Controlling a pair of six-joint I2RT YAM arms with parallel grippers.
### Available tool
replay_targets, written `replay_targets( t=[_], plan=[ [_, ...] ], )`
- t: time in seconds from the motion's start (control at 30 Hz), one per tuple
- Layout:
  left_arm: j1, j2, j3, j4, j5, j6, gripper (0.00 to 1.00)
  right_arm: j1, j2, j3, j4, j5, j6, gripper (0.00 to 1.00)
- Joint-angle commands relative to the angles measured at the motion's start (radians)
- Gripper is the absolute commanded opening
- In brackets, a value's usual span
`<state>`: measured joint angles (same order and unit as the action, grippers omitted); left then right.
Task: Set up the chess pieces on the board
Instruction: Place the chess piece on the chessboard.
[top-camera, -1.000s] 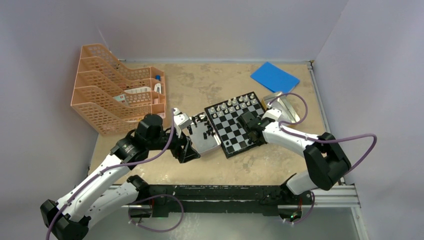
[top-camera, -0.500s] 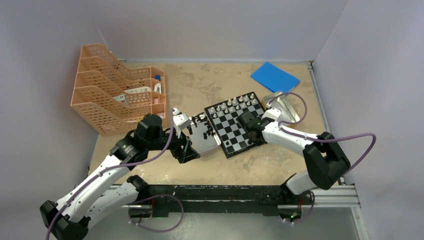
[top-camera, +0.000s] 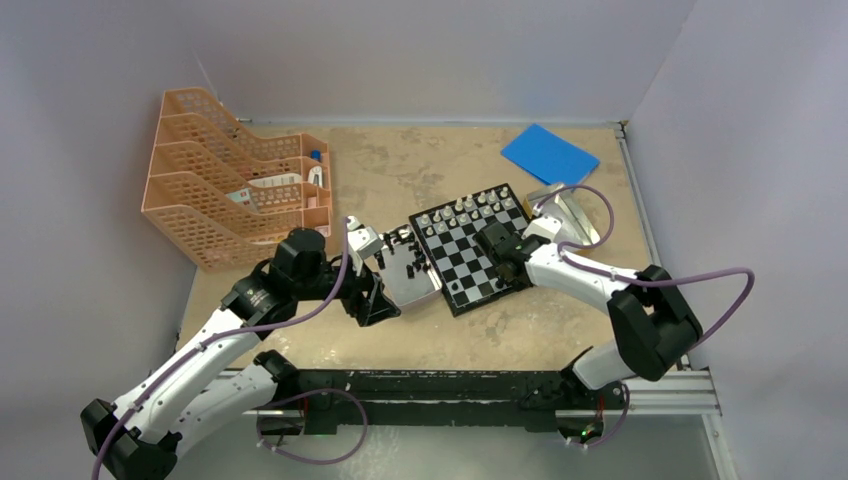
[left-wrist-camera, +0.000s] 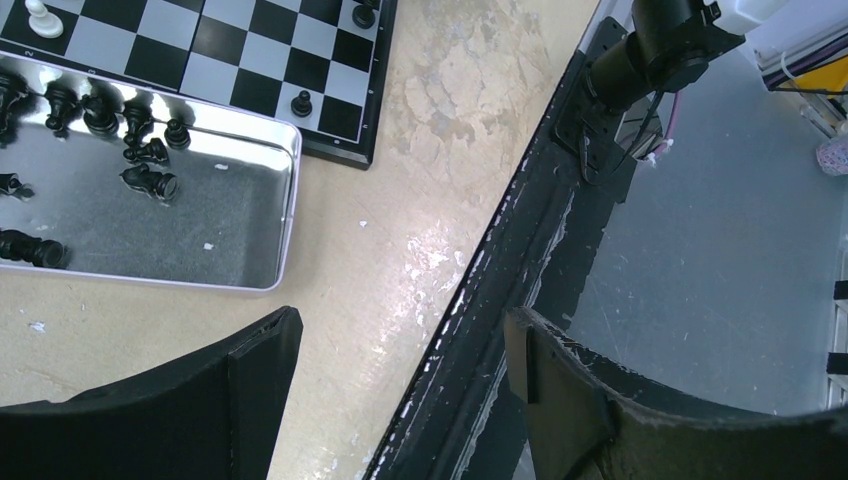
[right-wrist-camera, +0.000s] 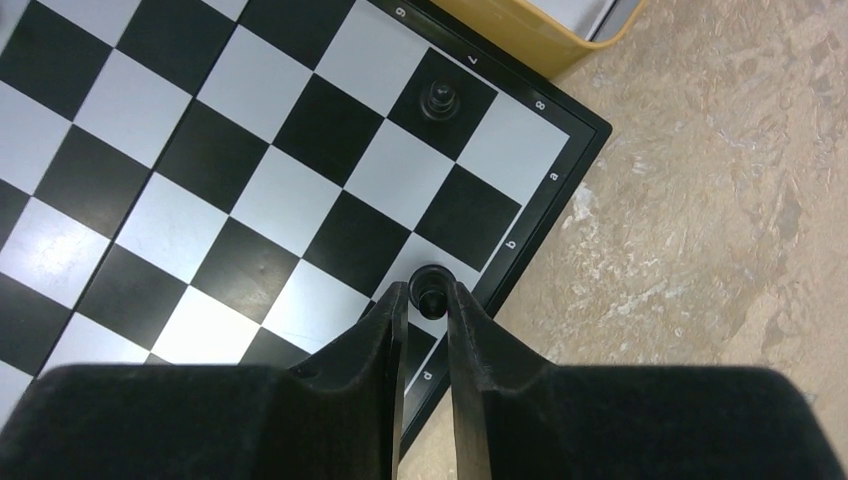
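The board (top-camera: 470, 262) lies mid-table with white pieces (top-camera: 470, 207) along its far rows. My right gripper (right-wrist-camera: 428, 292) hangs over the board's (right-wrist-camera: 250, 190) near right edge. Its jaws stand a narrow way apart, flanking a black piece (right-wrist-camera: 430, 290) that stands upright on a white edge square. Another black pawn (right-wrist-camera: 440, 98) stands two squares off. My left gripper (left-wrist-camera: 400, 320) is open and empty, over the table beside a silver tin (left-wrist-camera: 200, 220) that holds several black pieces (left-wrist-camera: 150, 180). A black pawn (left-wrist-camera: 301, 102) stands on the board's (left-wrist-camera: 250, 40) corner.
An orange tiered rack (top-camera: 230, 195) stands at the back left. A blue pad (top-camera: 549, 154) lies at the back right, and a second silver tin (top-camera: 570, 215) sits right of the board. The black front rail (left-wrist-camera: 520, 250) runs in front of my left gripper.
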<state>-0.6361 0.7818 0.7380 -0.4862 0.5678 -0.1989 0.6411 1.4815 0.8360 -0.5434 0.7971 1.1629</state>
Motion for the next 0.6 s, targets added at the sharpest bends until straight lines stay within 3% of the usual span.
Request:
replay_targets(
  t=[0.0,0.4,0.57],
  plan=[
    [0.000,-0.003,0.003,0.037,-0.009,0.001,0.74,0.000,-0.051,-0.002,0.008,0.009,-0.002,0.24],
    [0.002,0.000,0.002,0.037,-0.025,-0.005,0.74,0.000,-0.082,0.008,-0.038,0.004,0.011,0.25],
    [0.000,0.020,0.018,0.026,-0.081,-0.022,0.74,0.000,-0.168,0.070,-0.099,0.008,-0.016,0.28]
  ],
)
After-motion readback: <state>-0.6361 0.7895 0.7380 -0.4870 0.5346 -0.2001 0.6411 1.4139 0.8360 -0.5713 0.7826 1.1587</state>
